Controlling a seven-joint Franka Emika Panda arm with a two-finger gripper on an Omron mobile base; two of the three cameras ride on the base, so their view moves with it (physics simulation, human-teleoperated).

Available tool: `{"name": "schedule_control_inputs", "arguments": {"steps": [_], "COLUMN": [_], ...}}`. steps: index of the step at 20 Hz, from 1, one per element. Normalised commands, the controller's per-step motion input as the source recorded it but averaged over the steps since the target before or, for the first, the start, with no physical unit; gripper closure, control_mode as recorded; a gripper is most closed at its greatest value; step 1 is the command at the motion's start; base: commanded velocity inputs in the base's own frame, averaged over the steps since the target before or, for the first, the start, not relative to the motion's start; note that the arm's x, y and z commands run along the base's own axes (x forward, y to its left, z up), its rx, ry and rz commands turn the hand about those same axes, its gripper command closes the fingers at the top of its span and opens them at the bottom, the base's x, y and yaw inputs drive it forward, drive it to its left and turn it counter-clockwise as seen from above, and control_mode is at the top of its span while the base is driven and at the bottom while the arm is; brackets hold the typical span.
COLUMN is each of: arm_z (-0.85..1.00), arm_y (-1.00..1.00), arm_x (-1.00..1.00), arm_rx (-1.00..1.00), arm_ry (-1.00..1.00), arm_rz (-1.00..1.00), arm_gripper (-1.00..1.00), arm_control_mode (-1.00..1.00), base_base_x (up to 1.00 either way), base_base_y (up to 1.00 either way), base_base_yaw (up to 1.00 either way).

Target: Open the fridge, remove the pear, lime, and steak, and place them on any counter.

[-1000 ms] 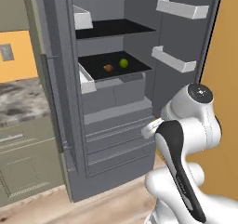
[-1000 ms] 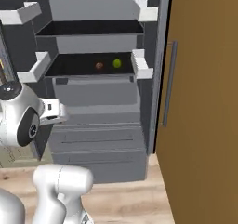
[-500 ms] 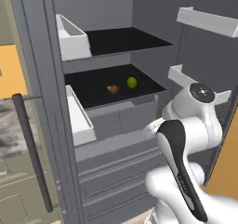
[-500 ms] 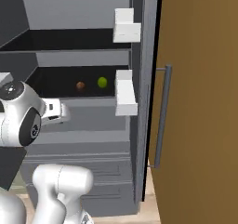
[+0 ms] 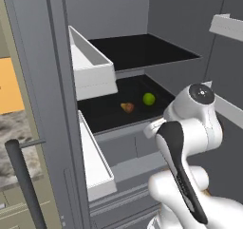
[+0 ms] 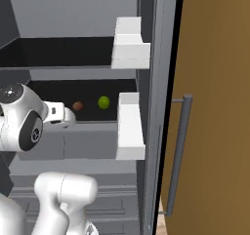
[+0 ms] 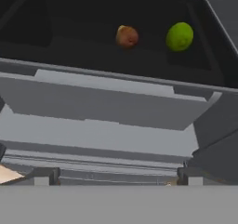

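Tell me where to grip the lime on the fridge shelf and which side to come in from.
Grip the lime across its round middle, coming in level from the open front of the fridge. It sits alone on the dark shelf, clear of the pear beside it, so the open gripper should fit either side. The shelf above probably rules out a top-down approach.

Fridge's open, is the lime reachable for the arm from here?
Probably yes. The lime sits loose on the dark shelf beside a reddish-brown fruit, with nothing in front of it; the arm must rise above the shelf lip first.
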Motion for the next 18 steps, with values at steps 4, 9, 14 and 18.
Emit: {"name": "schedule_control_inputs", "arguments": {"steps": [4,9,14,18], "arm_z": [0.25,0.43,0.25,0.0], "arm_y": [-0.16,-0.38,-0.28,0.0], "arm_x": [0.03,0.57,0.92,1.0], "arm_rx": [0.0,0.05,0.06,0.04], "arm_ry": [-0.19,-0.04,0.13,0.13], "arm_rz": [-0.41,-0.21,0.0,0.0], "arm_gripper": [-1.0,-1.0,-1.0,-1.0], "arm_control_mode": [-1.0,-1.0,-1.0,-1.0], "base_base_x": [0.0,0.0,0.0,0.0], "base_base_y": [0.0,0.0,0.0,0.0], "base_base_yaw": [0.0,0.0,0.0,0.0]}}
